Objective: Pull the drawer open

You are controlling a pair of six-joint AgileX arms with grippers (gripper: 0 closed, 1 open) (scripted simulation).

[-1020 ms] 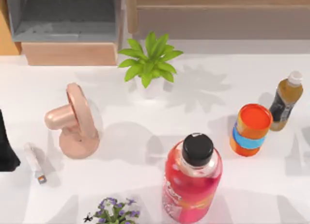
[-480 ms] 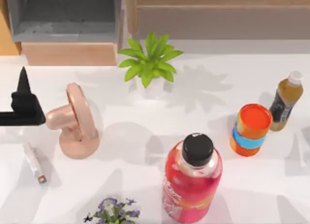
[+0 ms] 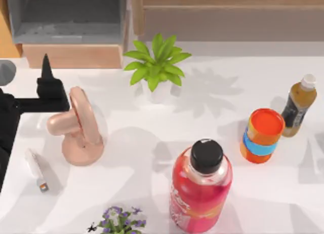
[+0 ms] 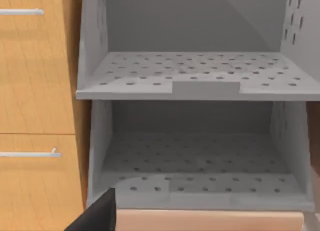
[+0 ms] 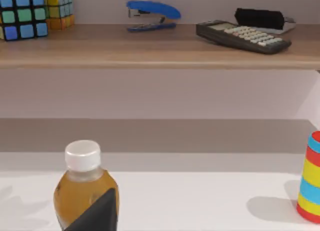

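Observation:
The drawer [image 3: 6,39] shows as a narrow orange-brown sliver at the table's back left edge. In the left wrist view, orange-brown wooden fronts [image 4: 35,81] with silver bar handles [image 4: 30,153] stand beside a grey perforated shelf box [image 4: 192,86]. My left gripper [image 3: 48,84] hovers over the left side of the table, in front of the box's beige front [image 3: 71,55] and right of the drawer, holding nothing. A dark part of my right gripper [image 5: 97,213] sits in front of a tea bottle [image 5: 82,191].
A pink fan-shaped object [image 3: 78,127] stands just right of the left gripper. A plant [image 3: 157,64], a red bottle [image 3: 202,186], an orange can [image 3: 262,135], the tea bottle [image 3: 298,105], a white stick [image 3: 36,169] and purple flowers [image 3: 119,221] dot the table. A brown cabinet [image 3: 228,16] lines the back.
My left arm has come in from the left edge and moved toward the back and rightward, closing on the grey box and the drawer. Nothing else moved.

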